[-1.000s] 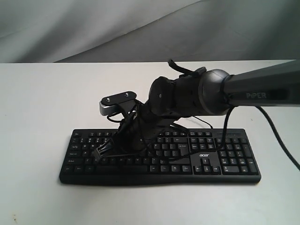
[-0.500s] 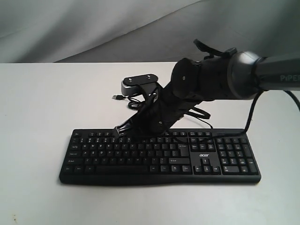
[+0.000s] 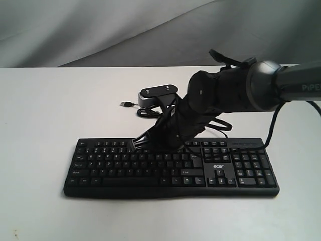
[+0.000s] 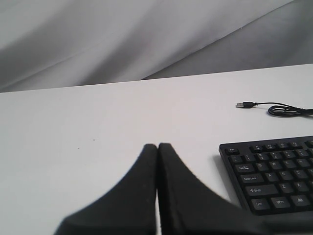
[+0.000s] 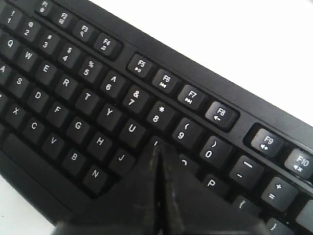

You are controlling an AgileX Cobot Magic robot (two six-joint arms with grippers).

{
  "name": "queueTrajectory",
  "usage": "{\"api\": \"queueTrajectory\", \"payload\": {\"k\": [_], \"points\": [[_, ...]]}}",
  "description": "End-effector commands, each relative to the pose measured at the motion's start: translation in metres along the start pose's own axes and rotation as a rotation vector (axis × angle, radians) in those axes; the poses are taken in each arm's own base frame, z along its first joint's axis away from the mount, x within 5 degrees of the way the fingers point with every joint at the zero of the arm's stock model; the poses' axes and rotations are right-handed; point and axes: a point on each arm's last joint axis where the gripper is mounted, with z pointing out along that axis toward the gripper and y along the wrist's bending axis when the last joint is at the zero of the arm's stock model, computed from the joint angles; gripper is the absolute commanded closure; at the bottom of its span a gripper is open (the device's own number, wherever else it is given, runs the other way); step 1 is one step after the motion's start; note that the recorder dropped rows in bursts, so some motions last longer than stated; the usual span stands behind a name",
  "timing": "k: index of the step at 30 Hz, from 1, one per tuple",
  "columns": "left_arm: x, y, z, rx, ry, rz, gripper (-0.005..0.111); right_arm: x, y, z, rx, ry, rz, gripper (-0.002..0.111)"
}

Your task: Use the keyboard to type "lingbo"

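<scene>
The black keyboard [image 3: 125, 170] lies flat near the table's front, its white "acer" logo [image 3: 217, 166] at the right. My right gripper [image 3: 137, 143] reaches across from the right and is shut, tip down over the upper letter rows. In the right wrist view the shut tips [image 5: 157, 148] cover the I key, between U [image 5: 132, 129] and the half-hidden O key; the keyboard [image 5: 73, 98] fills that view. My left gripper [image 4: 157, 146] is shut and empty above bare table, left of the keyboard's [image 4: 274, 176] Esc corner. The exterior view does not show it.
The keyboard's thin black cable [image 3: 148, 111] coils behind it and ends in a loose USB plug [image 3: 125, 104], also seen as a plug [image 4: 243, 105] in the left wrist view. The white table [image 3: 45, 110] meets a grey cloth backdrop [image 3: 100, 30].
My right gripper has lifted off the keyboard's lower-left rows and swung back and to the right, its tip now over the upper rows. The keyboard has stayed put.
</scene>
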Motion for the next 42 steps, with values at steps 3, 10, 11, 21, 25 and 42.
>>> {"api": "queueTrajectory", "payload": {"k": [3,10,11,21,25,42], "points": [[0.001,0.0,0.0,0.001,-0.003,-0.012,0.106,-0.001,-0.007,-0.002,0.042,-0.014,0.001,0.108],[0.001,0.0,0.0,0.001,-0.003,-0.012,0.106,0.001,-0.008,0.003,0.047,-0.004,0.005,0.108],[0.001,0.0,0.0,0.001,-0.003,-0.012,0.106,0.002,-0.009,0.007,0.047,0.005,0.01,0.108],[0.001,0.0,0.0,0.001,-0.003,-0.012,0.106,0.003,-0.01,0.01,0.049,0.003,0.014,0.108],[0.001,0.0,0.0,0.001,-0.003,-0.012,0.106,0.006,-0.011,0.018,0.046,0.029,0.028,0.108],[0.001,0.0,0.0,0.001,-0.003,-0.012,0.106,-0.009,0.003,-0.054,0.037,-0.172,-0.047,0.108]]}}
